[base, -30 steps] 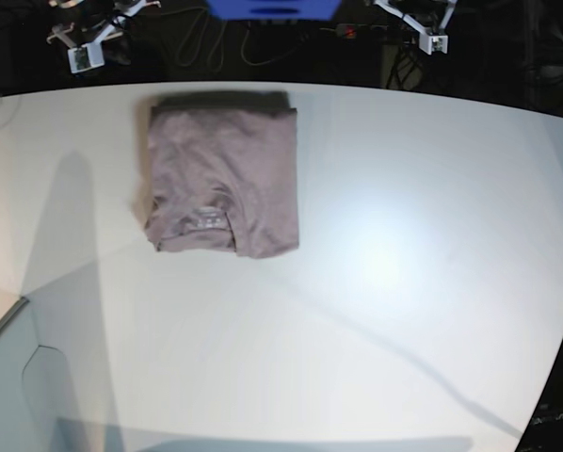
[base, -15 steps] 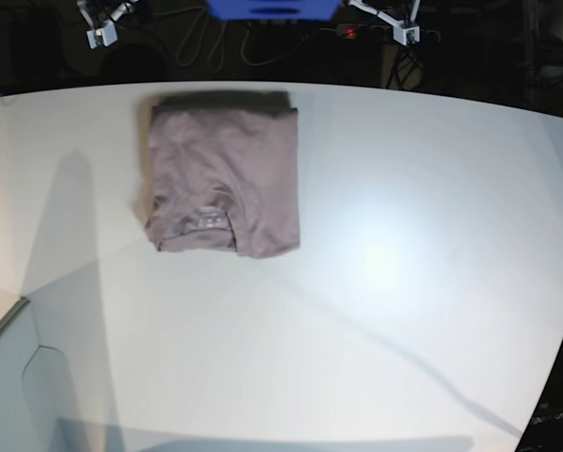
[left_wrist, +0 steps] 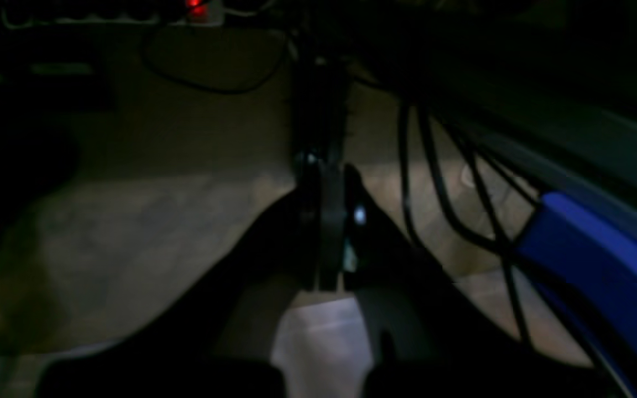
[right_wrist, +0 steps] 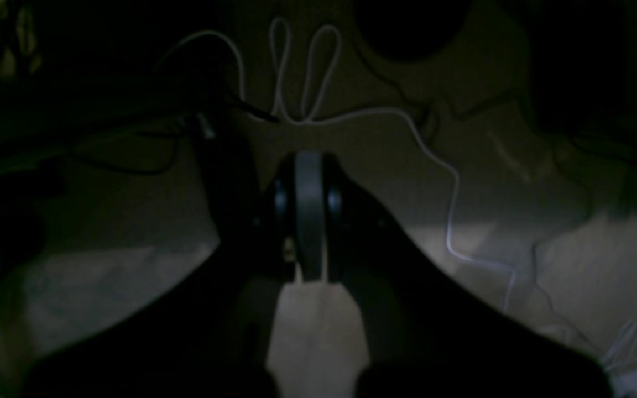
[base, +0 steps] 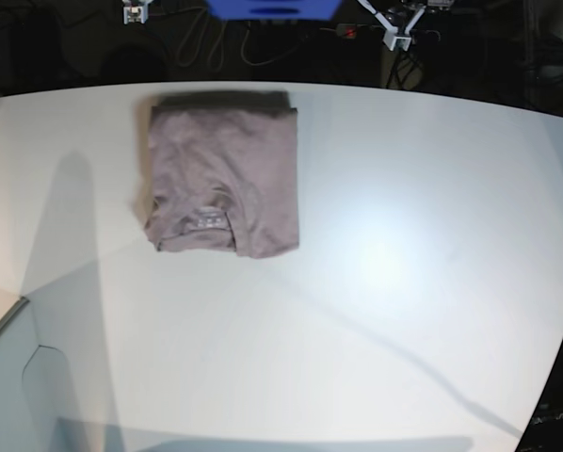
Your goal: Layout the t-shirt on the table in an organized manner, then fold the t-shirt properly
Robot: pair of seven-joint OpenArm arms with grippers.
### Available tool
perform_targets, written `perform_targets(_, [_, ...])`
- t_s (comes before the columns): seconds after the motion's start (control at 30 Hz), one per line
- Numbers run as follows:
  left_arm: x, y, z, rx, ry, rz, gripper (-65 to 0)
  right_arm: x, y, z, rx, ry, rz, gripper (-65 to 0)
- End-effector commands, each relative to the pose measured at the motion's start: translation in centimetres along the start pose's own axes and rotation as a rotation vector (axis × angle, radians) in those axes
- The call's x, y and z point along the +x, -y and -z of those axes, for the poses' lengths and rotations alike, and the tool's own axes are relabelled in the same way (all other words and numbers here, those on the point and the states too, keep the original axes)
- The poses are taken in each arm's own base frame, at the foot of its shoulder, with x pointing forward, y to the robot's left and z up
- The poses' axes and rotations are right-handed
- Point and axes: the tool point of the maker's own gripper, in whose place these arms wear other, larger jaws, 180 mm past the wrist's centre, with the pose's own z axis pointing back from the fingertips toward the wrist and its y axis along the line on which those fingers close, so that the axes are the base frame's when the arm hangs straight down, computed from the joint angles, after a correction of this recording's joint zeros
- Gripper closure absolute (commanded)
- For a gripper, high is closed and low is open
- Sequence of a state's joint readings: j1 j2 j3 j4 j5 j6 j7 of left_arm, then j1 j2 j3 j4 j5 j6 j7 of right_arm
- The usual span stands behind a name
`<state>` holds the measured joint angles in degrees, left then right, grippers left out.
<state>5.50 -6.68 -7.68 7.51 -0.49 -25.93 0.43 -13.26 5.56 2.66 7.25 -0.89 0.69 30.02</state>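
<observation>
The t-shirt (base: 222, 174) lies folded into a neat mauve-grey rectangle at the back left of the white table (base: 385, 282), its neck label facing up near the front edge. Both arms are pulled back beyond the table's far edge. Only a tip of my right gripper (base: 134, 12) shows at the top left, and my left gripper (base: 394, 28) at the top right. In the wrist views my left gripper (left_wrist: 323, 182) and right gripper (right_wrist: 308, 177) are shut with nothing between the fingers, hanging over the dim floor. Neither touches the shirt.
A blue object (base: 272, 8) sits behind the table's far edge, seen also as the blue object (left_wrist: 595, 265) beside my left arm. Cables (right_wrist: 307, 72) trail over the dark floor. The table's edge curves away at the right (base: 554, 367).
Both grippers have drawn back and inward along the top edge of the base view, farther from the table. The folded t-shirt has not moved.
</observation>
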Motion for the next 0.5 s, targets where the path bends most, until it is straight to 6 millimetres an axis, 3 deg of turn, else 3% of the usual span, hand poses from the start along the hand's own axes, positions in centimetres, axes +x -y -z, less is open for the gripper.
perform_targets(0.0, [-0.2, 0.2, 0.0, -0.01, -0.006, 0.003, 0.0, 0.0, 1.3, -0.1, -0.056, 0.009, -0.042, 0.0])
perform_targets(0.23, [-1.3, 0.2, 0.0, -0.01, -0.071, 0.016, 0.0, 0.7, 7.0, -1.0, -0.339, -0.003, -0.249, 0.0])
perform_targets(0.47, [-1.1, 0.2, 0.0, -0.01, -0.064, 0.018, 0.0, -0.8, 7.3, -1.2, -0.353, -0.086, -0.236, 0.0])
